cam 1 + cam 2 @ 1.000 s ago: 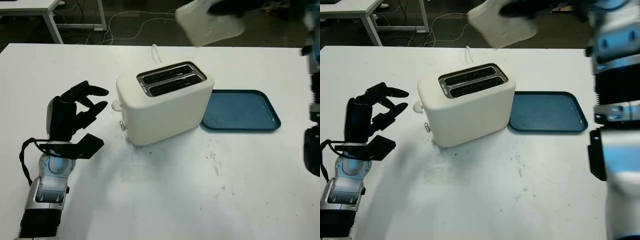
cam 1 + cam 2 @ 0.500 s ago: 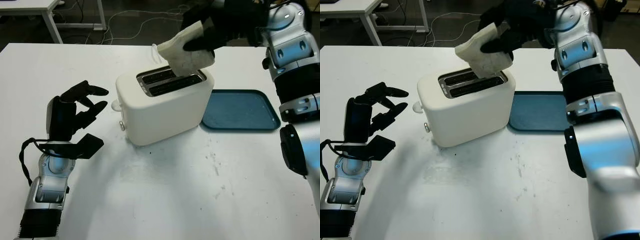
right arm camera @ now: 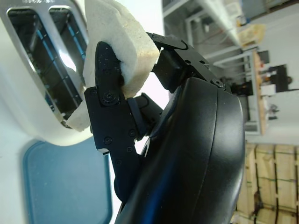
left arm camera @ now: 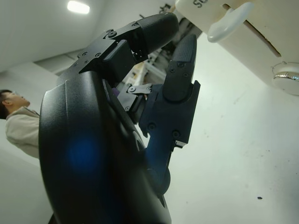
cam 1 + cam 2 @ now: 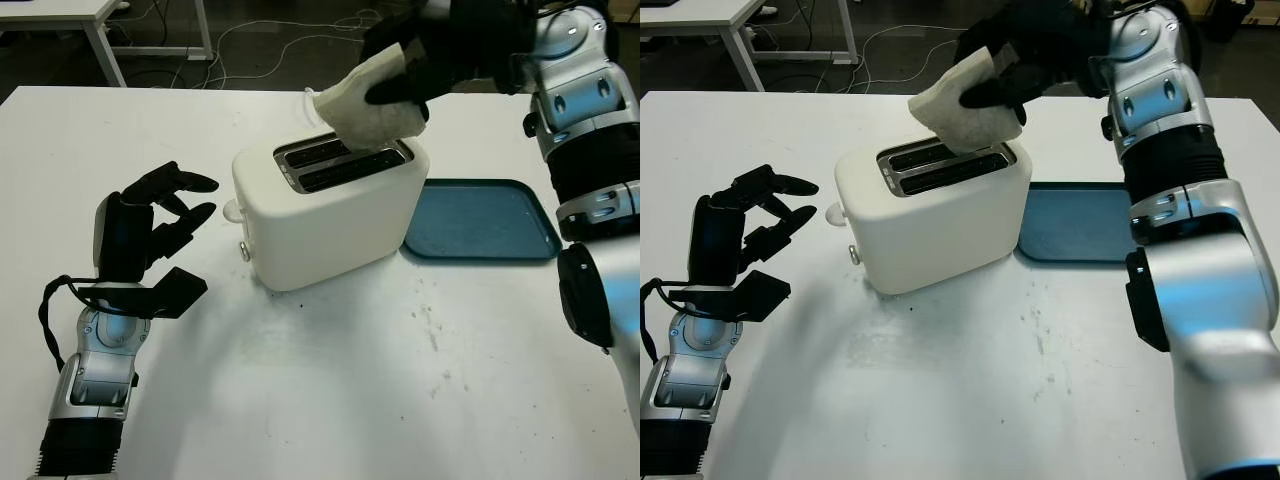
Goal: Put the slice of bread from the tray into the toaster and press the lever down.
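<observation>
Overhead, spongy bread slice [image 5: 365, 105] above boxy toaster [image 5: 330, 205]

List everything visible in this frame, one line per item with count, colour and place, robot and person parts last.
toaster: one, cream, mid-table, two slots on top.
slice of bread: one, white, tilted over the toaster's slots, in the right hand.
tray: one, blue, on the table beside the toaster.
lever: one, cream, on the toaster's end facing the left hand.
table: one, white.
cables: several, pale, on the floor beyond the table.
right hand: black, above the toaster, gripping the bread.
left hand: black, open, over the table beside the toaster.
person: one, beige top, in the left wrist view's background.
</observation>
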You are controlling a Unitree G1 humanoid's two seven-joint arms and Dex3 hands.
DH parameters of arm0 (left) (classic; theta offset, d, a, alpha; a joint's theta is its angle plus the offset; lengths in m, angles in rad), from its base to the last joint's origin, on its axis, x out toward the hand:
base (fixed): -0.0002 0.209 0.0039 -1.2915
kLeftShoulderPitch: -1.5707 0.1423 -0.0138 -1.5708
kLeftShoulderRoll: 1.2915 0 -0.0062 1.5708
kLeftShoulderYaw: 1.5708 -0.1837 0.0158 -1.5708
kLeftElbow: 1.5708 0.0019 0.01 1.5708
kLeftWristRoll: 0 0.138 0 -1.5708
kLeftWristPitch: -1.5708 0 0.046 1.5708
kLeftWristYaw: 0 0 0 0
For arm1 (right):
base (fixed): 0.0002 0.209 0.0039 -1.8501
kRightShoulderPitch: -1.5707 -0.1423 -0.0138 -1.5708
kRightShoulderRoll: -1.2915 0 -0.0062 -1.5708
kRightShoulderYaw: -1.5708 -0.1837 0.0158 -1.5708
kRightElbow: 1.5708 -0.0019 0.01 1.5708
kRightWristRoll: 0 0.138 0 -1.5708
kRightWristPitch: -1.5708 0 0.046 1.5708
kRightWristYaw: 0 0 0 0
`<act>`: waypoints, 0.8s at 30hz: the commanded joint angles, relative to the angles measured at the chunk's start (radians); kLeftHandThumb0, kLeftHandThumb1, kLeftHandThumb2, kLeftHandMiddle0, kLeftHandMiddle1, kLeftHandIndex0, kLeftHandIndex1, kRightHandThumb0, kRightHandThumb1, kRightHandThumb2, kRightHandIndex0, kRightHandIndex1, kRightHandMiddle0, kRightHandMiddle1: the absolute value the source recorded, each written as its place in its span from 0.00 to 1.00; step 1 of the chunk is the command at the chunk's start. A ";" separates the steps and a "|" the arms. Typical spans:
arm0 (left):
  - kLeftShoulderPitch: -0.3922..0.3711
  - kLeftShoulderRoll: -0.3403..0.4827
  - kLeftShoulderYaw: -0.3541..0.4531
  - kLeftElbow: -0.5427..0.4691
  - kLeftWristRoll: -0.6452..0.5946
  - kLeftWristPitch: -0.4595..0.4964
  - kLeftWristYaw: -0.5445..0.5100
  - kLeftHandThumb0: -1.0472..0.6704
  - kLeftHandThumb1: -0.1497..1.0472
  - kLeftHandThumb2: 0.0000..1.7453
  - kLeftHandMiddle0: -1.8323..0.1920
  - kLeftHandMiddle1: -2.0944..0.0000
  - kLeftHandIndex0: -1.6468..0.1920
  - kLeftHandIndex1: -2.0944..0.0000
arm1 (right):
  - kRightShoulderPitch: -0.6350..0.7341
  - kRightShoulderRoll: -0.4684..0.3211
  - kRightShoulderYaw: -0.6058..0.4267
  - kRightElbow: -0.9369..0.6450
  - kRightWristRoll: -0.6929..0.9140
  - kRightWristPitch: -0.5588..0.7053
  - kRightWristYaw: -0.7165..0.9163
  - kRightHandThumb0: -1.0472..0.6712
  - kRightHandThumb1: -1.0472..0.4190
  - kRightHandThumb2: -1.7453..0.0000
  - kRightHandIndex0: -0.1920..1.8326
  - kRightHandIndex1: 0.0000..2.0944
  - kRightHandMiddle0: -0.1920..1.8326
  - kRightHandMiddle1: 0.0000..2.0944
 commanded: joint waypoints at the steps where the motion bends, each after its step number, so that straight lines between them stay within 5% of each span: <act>1: 0.004 0.006 0.001 0.004 -0.006 -0.014 0.000 0.41 0.89 0.03 0.57 0.32 0.49 0.62 | -0.034 -0.008 -0.025 -0.049 0.031 0.041 -0.001 0.31 0.09 0.83 0.62 0.83 0.52 0.83; 11: 0.003 0.001 0.000 -0.001 0.005 -0.005 0.008 0.40 0.89 0.04 0.57 0.31 0.49 0.62 | -0.023 -0.023 -0.050 -0.189 0.059 0.111 0.002 0.31 0.09 0.86 0.66 0.83 0.56 0.83; 24: 0.003 0.001 0.000 -0.010 0.004 0.006 0.002 0.41 0.89 0.03 0.58 0.31 0.49 0.62 | 0.048 -0.038 0.026 -0.145 0.027 0.021 0.066 0.32 0.09 0.80 0.61 0.83 0.51 0.83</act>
